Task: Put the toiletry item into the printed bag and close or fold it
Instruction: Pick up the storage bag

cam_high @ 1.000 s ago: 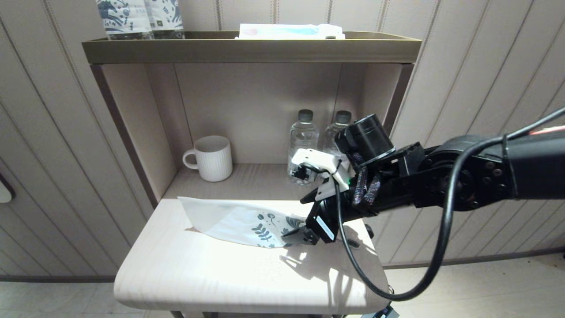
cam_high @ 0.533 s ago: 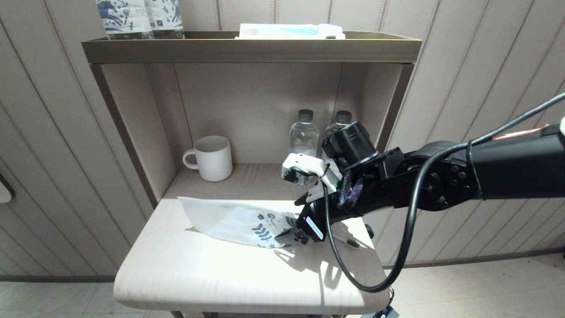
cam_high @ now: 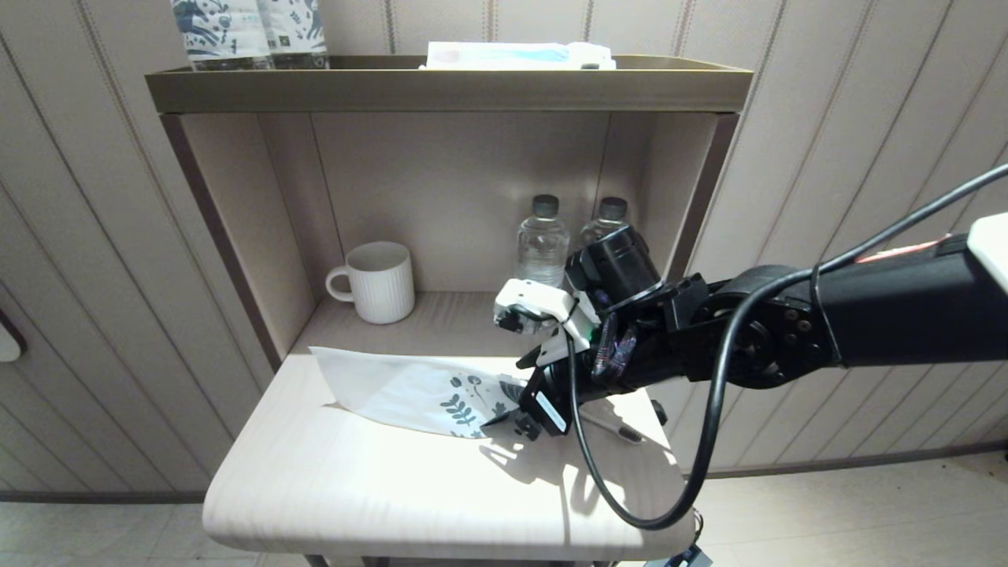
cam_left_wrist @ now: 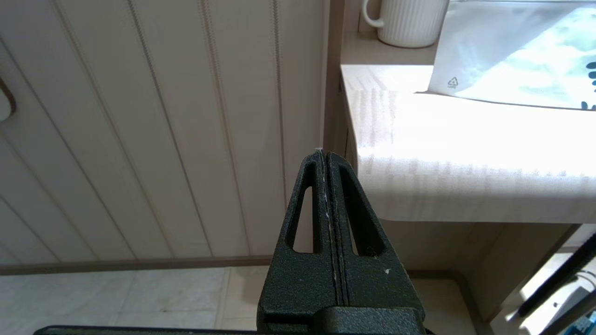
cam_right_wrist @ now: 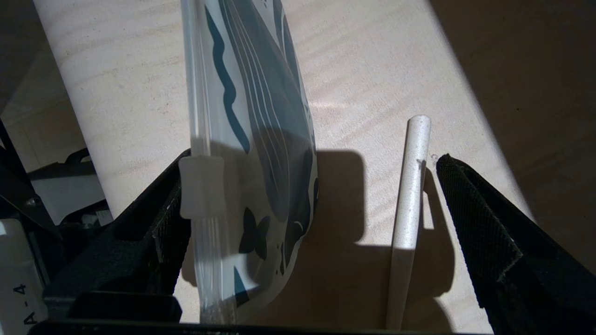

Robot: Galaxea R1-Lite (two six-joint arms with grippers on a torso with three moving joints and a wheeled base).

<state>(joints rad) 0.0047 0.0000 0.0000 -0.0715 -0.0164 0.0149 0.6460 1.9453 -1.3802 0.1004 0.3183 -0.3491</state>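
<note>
The printed bag (cam_high: 394,390) lies flat on the pale table (cam_high: 354,488), its blue leaf print toward my right gripper (cam_high: 513,421). That gripper is open and low over the table at the bag's printed end. In the right wrist view the bag (cam_right_wrist: 260,116) with its clear slider (cam_right_wrist: 201,193) rests against one finger. The cream toothbrush handle (cam_right_wrist: 412,186) lies on the table close to the other finger, both inside the open right gripper (cam_right_wrist: 313,160). The toothbrush (cam_high: 618,430) pokes out behind the gripper. My left gripper (cam_left_wrist: 324,153) is shut and parked below the table's left edge.
A white ribbed mug (cam_high: 378,282) and two water bottles (cam_high: 542,244) stand at the back of the shelf niche. The top shelf carries printed bottles (cam_high: 248,31) and a flat packet (cam_high: 520,55). A black cable (cam_high: 630,504) hangs from the right arm.
My right arm has slid to the left along the table, and the bag has shifted slightly left with it. The left arm has not moved.
</note>
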